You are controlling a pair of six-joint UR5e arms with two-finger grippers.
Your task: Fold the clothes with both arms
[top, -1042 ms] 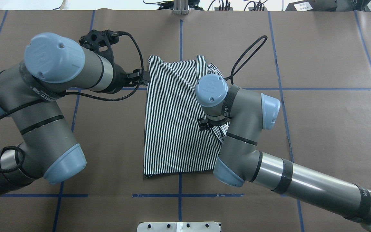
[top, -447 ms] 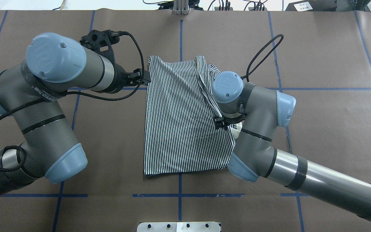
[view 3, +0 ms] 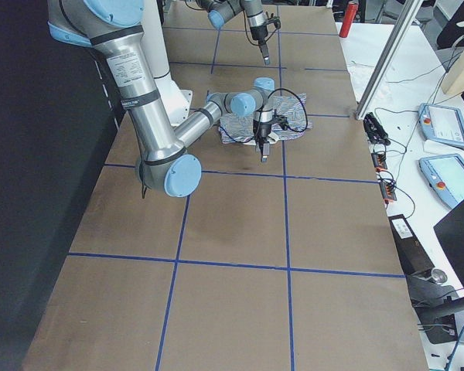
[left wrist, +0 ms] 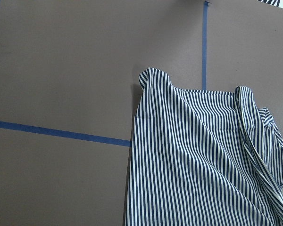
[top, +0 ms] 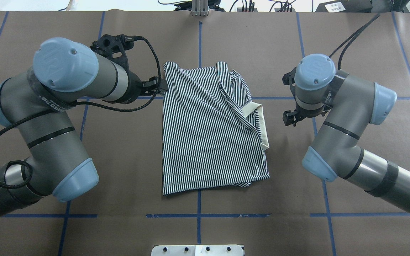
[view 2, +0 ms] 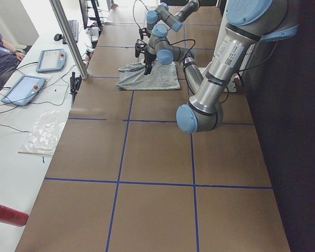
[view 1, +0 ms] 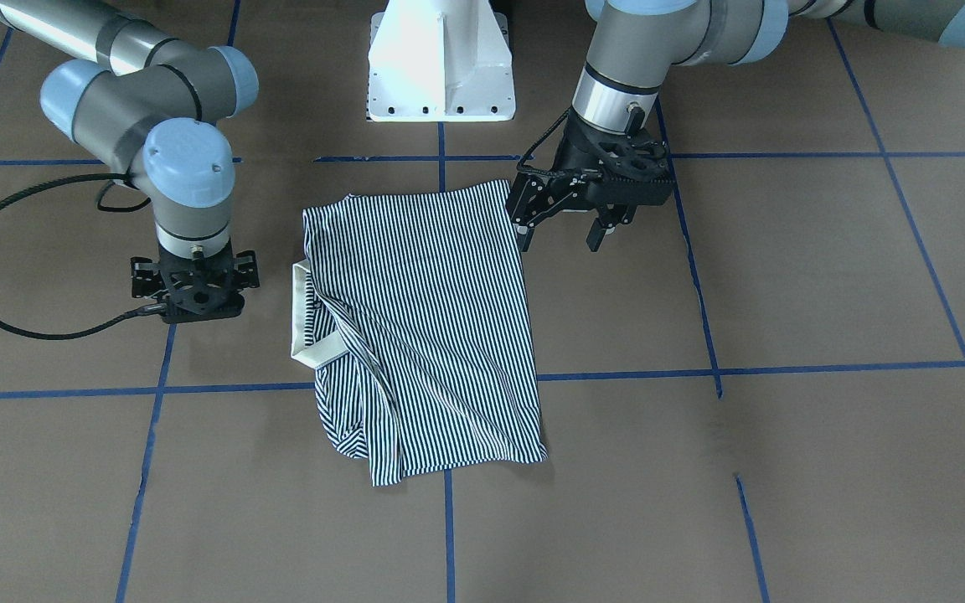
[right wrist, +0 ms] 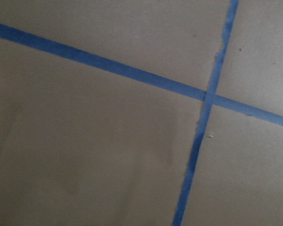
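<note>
One polo shirt [top: 205, 135], part-folded, at mid-worktop [top: 119, 227], its long axis running from near edge to far edge and its cream collar [top: 264, 131] facing the right edge. My left gripper [view 1: 560, 239], jaws spread and empty, hovers high by the shirt's left side, so it is farther. My right gripper [view 1: 189, 293] stands apart off the collar; its jaws are open too.

Seemingly paper-covered table [top: 351, 53], blue tape grid [top: 200, 42], striped polo shirt [top: 205, 135] atop
</note>
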